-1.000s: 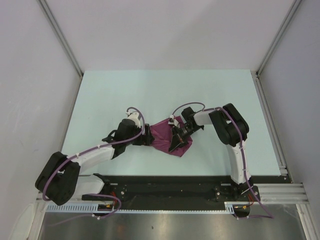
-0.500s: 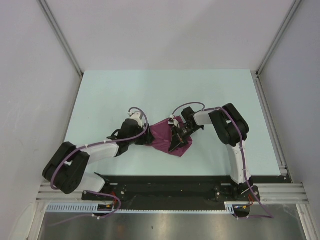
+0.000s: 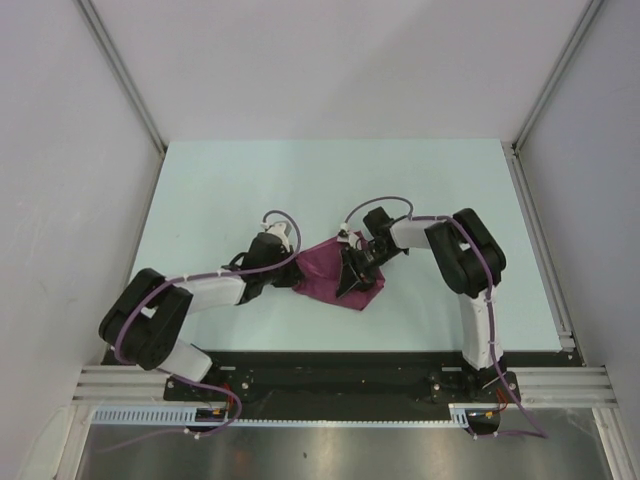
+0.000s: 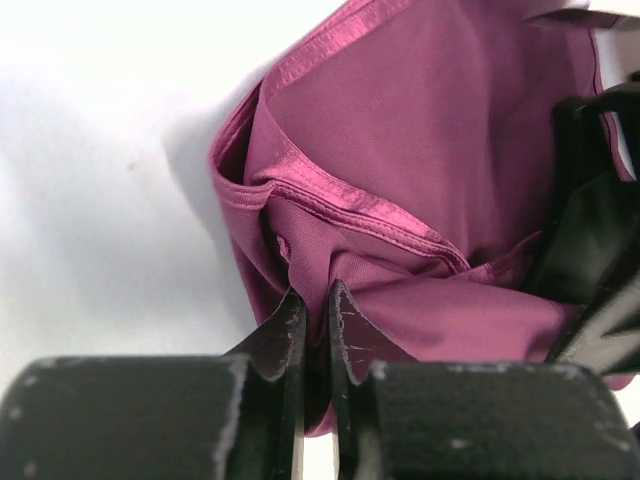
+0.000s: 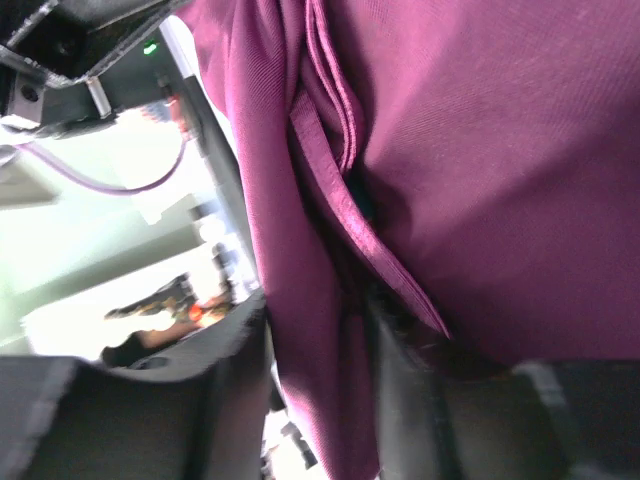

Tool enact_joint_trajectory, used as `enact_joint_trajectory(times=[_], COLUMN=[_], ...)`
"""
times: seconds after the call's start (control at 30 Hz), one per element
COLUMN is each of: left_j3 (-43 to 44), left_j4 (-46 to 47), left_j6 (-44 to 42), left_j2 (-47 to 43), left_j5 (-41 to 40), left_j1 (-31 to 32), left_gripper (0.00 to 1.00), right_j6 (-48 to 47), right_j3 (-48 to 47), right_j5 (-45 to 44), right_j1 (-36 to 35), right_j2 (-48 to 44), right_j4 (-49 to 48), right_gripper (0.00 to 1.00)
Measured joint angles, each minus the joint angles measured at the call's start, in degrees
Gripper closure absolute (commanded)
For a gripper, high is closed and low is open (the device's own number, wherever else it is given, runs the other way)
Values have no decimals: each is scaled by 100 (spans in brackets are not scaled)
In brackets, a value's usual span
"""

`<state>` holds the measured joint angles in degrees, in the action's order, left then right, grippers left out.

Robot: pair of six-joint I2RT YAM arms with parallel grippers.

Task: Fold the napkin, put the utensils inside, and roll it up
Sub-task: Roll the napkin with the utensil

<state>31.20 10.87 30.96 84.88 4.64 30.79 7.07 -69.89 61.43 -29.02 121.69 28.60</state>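
Observation:
The magenta napkin (image 3: 322,268) lies bunched and folded in the middle of the pale table (image 3: 240,180), between my two grippers. My left gripper (image 3: 293,279) is at its left edge. In the left wrist view this gripper (image 4: 316,300) is shut on a pinch of the napkin (image 4: 430,150), with a thin strip of cloth between the tips. My right gripper (image 3: 353,276) sits on the napkin's right part. In the right wrist view its jaws (image 5: 315,330) stand apart with a loose fold of napkin (image 5: 480,150) hanging between them. The utensils are hidden.
The right gripper's black body (image 4: 590,250) stands close against the napkin's far side in the left wrist view. Grey walls with metal rails (image 3: 540,240) surround the table, and the black base rail (image 3: 330,375) runs along its near edge.
My left arm has reached right to the napkin and its jaws have closed on the left edge. The right gripper's jaws have parted from their shut grip on the cloth.

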Motion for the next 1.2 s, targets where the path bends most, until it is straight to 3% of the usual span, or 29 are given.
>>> enact_joint_trajectory(times=[0.07,0.33,0.43,0.57,0.7,0.8,0.93,1.2], left_j3=[131,428,538,699,802,844,874,911], left_j4=[-72,-267,-402,-612,-765,-837,-876,-951], left_j6=[-39,-216,-297,-365,-415,-426,-452,-455], left_j2=[125,365,420,501,542,560,577,586], left_j5=[76,365,431,511,603,660,713,758], left_j1=[-39,-125,-136,-164,-219,-249,-256,-269], left_gripper=[93,92,92,91,91,91,90,87], right_j6=[-24,-179,-334,-841,-1384,-1716,-2004,-2170], right_j3=[0,409,927,1436,1731,1818,1840,1759], right_j5=[-350,-2212,-3235,-4760,-6006,-6666,-7143,-7104], right_j1=[0,-146,-612,-1810,-2868,-3235,-3327,-3191], right_j2=[-247,-2011,-2962,-3567,-3491,-3209,-2806,-2288], right_j4=[26,-573,-1233,-1982,-2409,-2618,-2756,-2815], right_gripper=[41,32,30,30,30,30,30,36])
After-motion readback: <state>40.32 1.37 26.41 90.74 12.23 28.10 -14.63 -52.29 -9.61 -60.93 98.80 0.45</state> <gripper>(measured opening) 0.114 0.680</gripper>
